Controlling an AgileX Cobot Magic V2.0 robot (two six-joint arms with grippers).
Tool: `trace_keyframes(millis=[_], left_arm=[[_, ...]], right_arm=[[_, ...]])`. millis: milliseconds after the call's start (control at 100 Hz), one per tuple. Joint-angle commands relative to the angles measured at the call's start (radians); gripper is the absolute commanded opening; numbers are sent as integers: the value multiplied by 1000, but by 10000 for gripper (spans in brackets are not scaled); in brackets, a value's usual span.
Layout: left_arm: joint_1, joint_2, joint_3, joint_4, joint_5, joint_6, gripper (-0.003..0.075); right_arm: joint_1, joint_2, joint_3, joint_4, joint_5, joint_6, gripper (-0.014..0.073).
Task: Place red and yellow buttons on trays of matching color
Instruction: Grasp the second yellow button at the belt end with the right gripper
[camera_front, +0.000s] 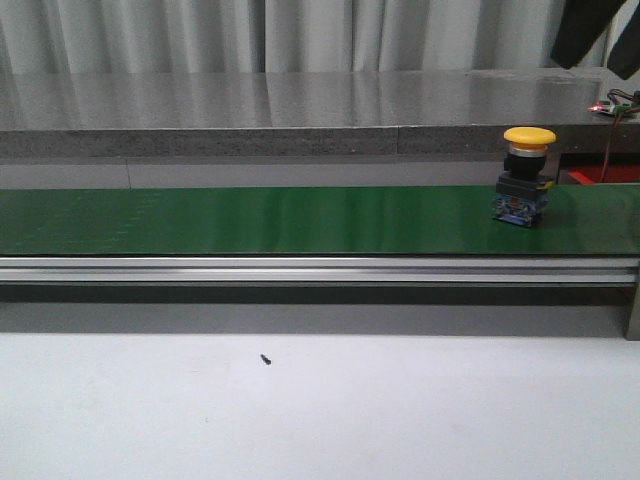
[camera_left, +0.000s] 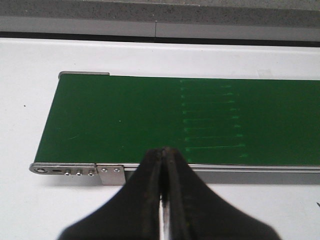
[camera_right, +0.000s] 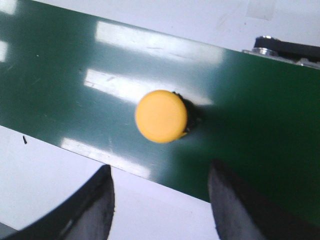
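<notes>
A yellow button (camera_front: 528, 137), a mushroom-headed switch on a black and blue body, stands upright on the green conveyor belt (camera_front: 250, 220) near the belt's right end, about midway between its near and far edges in the front view. No red button shows in any view, and the only tray in sight is a red one, showing in part behind the belt at the right edge of the front view, so none of the sorting looks done: the yellow button is not yet picked up, and its tray has to be somewhere outside the pictures.

The right gripper (camera_right: 160, 200) hangs above the belt's near edge with its jaws spread wide and nothing between them; in its wrist view the yellow cap (camera_right: 161, 116) lies just beyond the gap between the fingers, so I judge it to be lining up for a grasp. The left gripper (camera_left: 164, 195) has its jaws pressed together, holding nothing, and it looks down on the belt's left end, which carries only faint pale marks.

The belt runs the whole width of the front view on an aluminium rail (camera_front: 300, 270), set across a pale desk (camera_front: 400, 410). A small dark speck (camera_front: 266, 359) lies on the desk in front of the rail. Behind the belt is a grey stone-like ledge (camera_front: 250, 115), then light curtains (camera_front: 300, 35). Some wiring with a small red light (camera_front: 612, 105) sits at the ledge's right end.
</notes>
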Motion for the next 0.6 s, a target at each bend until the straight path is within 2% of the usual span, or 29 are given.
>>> trace_keyframes(millis=[0, 160, 290, 470, 590], left_arm=[[-8, -1, -28, -12, -68, -3, -20], [-8, -1, -28, -12, -68, -3, -20], [-8, -1, -28, -12, -68, -3, -20], [-8, -1, -28, -12, -68, -3, -20], [-8, -1, -28, -12, -68, -3, -20]], right_arm=[[17, -32, -19, 22, -47, -11, 425], [28, 6, -19, 17, -56, -11, 425], [28, 36, -19, -57, -72, -11, 431], [28, 46, -19, -110, -79, -11, 565], [28, 63, -19, -117, -99, -11, 573]])
